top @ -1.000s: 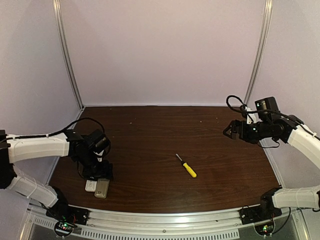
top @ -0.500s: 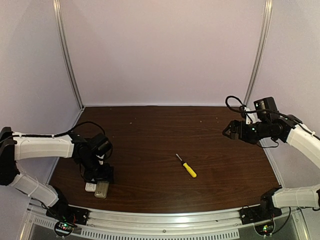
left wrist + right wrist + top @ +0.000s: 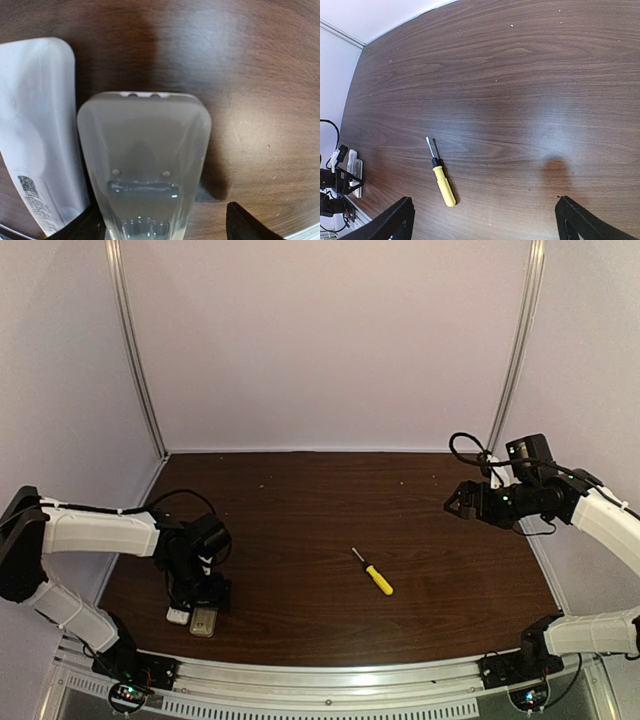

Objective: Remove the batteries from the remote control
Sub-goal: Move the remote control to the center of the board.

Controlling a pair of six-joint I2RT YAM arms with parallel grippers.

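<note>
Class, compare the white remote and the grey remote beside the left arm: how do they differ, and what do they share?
Colour: the white remote is bright white; the grey remote is dull grey.
Markings: the white remote bears a printed label; the grey remote shows two small dimples.
Place: the grey remote lies between the left gripper's open fingers; the white remote lies outside them.
Both lie flat, side by side, on the table.

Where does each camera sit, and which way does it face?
Top: above, behind the arms, looking down on the table; both arms show.
Left wrist: on the left arm, facing down at the grey remote; left pincer's fingertips show.
Right wrist: on the raised right arm, overlooking the screwdriver; right pincer's fingertips show.
Shared: top and right wrist both show the screwdriver.
</note>
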